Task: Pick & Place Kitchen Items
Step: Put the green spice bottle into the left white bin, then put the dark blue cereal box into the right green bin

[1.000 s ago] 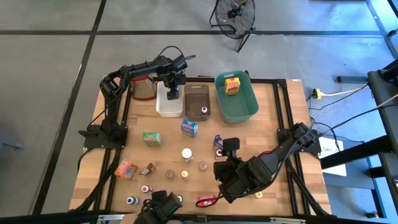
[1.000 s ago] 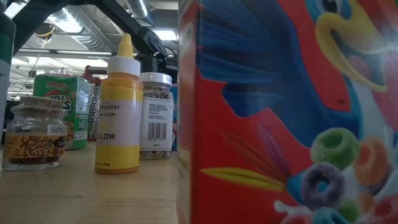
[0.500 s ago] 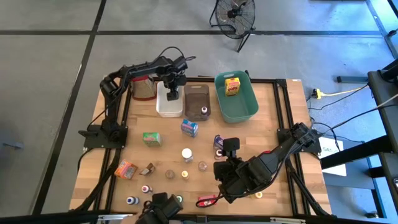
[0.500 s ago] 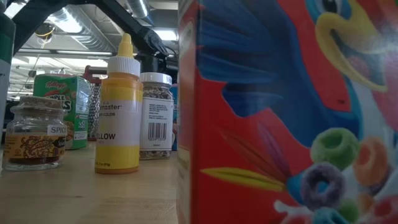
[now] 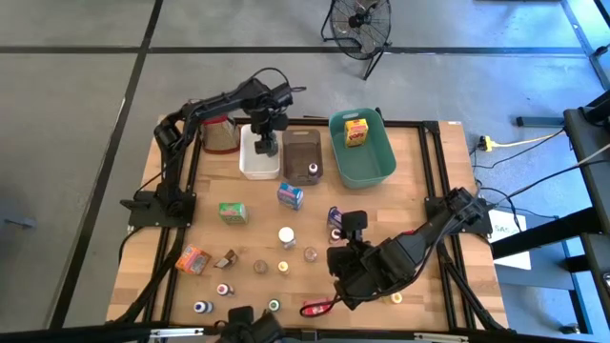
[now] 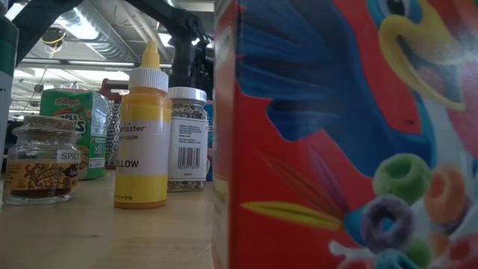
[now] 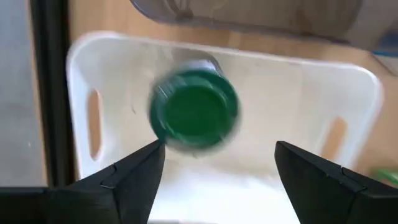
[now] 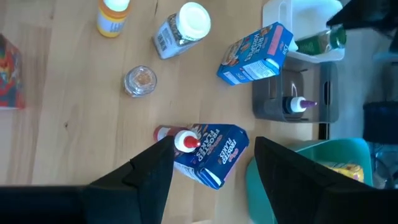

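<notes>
hovering high over the near right of the table, my right gripper has its fingers spread partway with nothing between them. just beyond it lie a blue box and a little red-capped bottle, touching each other. the box looks like thin card, light and easy to dent, so i would pinch it gently across its narrow sides. the bottle is small, smooth and round, likely to roll, and best taken around the body below the cap.

farther in, mid-table, are a small glass jar, a white-lidded jar standing upright and a second blue box. the glass one is hard, slick and breakable, heavier than it looks i judge. a square grip around its middle would suit it.

at the far side stand three bins in a row. my left gripper hangs over the white bin on the left, fingers wide apart and holding nothing. directly below them a green-capped bottle is inside that bin, cap towards me. it shows blurred, so i cannot tell whether it has settled. it seems stiff and light.

the brown bin beside it holds a purple-capped bottle, and the teal bin to the right holds a yellow box.
</notes>
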